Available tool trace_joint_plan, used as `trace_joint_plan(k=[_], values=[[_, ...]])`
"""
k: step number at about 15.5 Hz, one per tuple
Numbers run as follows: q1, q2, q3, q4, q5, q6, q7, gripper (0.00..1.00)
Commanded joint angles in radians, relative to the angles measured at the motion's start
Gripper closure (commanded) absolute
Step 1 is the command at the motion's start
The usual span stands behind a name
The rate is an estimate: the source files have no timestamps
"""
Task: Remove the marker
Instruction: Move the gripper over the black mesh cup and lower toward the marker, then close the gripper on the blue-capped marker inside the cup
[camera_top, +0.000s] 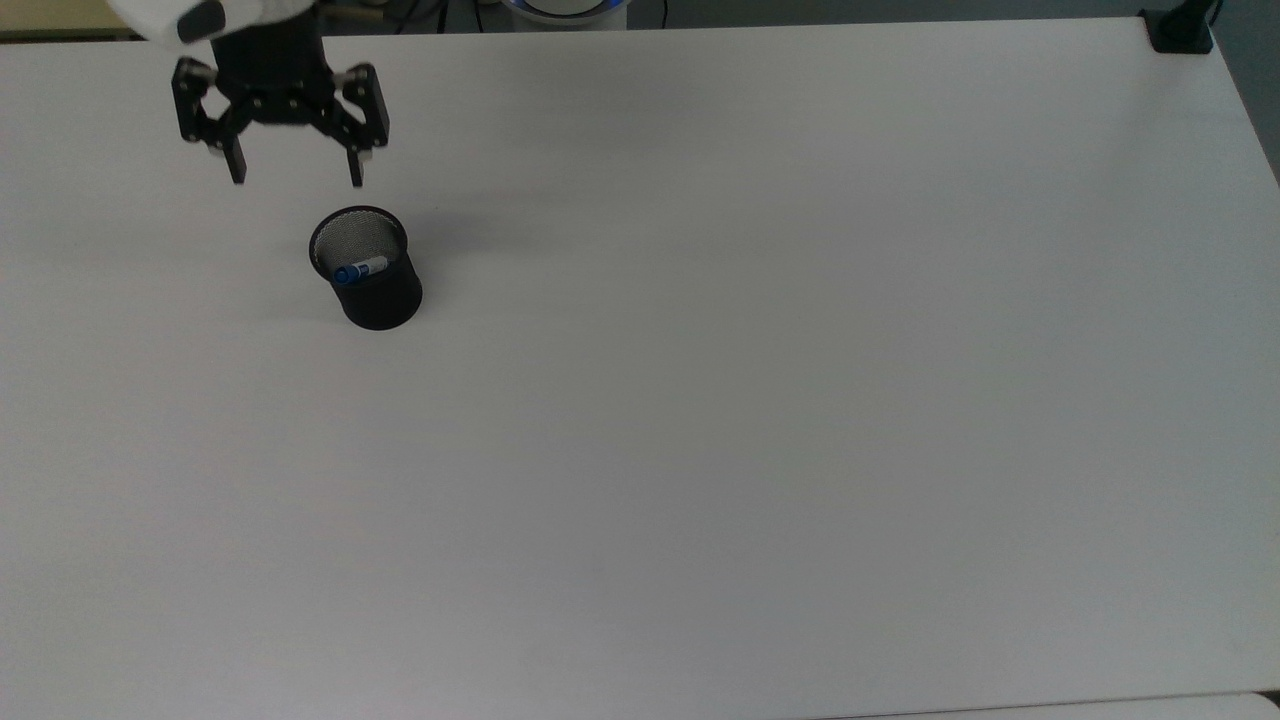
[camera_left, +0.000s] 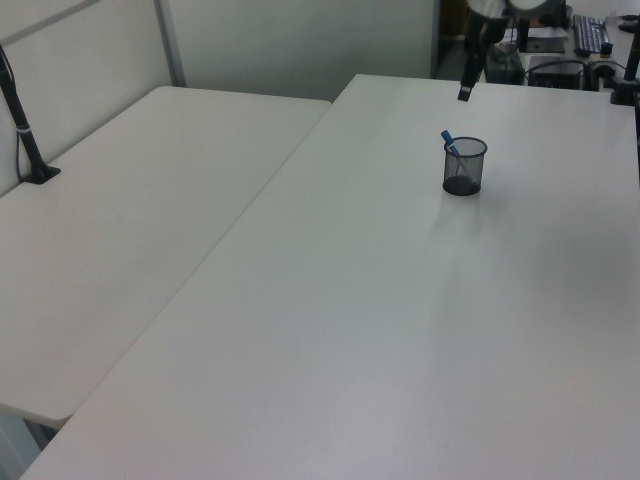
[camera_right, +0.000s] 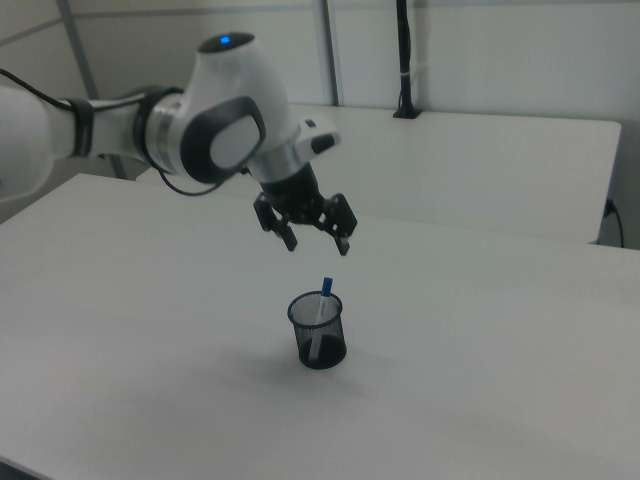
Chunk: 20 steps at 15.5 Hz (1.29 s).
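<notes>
The marker (camera_top: 358, 269) stands tilted inside a black mesh cup (camera_top: 378, 290) on the white table; its blue cap (camera_right: 326, 286) pokes above the rim, as the left view shows too (camera_left: 448, 140). My gripper (camera_top: 296, 180) hangs open above the table, just beyond the cup toward the top view's upper left, with nothing between its fingers. In the right view the gripper (camera_right: 317, 246) hovers a short way above and behind the cup (camera_right: 319, 339). The left view catches one finger (camera_left: 465, 92) above the cup (camera_left: 463, 168).
The white table (camera_top: 700, 400) stretches wide around the cup. A black clamp (camera_top: 1178, 30) sits at the top view's upper right corner. A second white table (camera_left: 130, 210) adjoins on the left view's left, with a black post (camera_left: 25, 140) on it.
</notes>
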Motion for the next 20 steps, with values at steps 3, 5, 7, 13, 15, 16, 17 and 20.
trace_joint_plan(k=[3, 5, 7, 13, 15, 16, 17, 20], values=[[0.003, 0.087, -0.001, -0.074, -0.011, 0.202, 0.078, 0.10], [0.004, 0.107, -0.001, -0.076, -0.011, 0.216, 0.099, 0.18], [0.004, 0.110, -0.001, -0.076, -0.009, 0.216, 0.108, 0.31], [0.009, 0.109, 0.005, -0.077, -0.002, 0.213, 0.136, 0.76], [0.012, 0.107, 0.006, -0.077, -0.002, 0.211, 0.136, 0.86], [0.014, 0.107, 0.006, -0.077, -0.002, 0.211, 0.138, 0.88], [0.014, 0.107, 0.008, -0.080, 0.000, 0.211, 0.138, 0.90], [0.014, 0.102, 0.008, -0.080, 0.000, 0.207, 0.151, 0.91]])
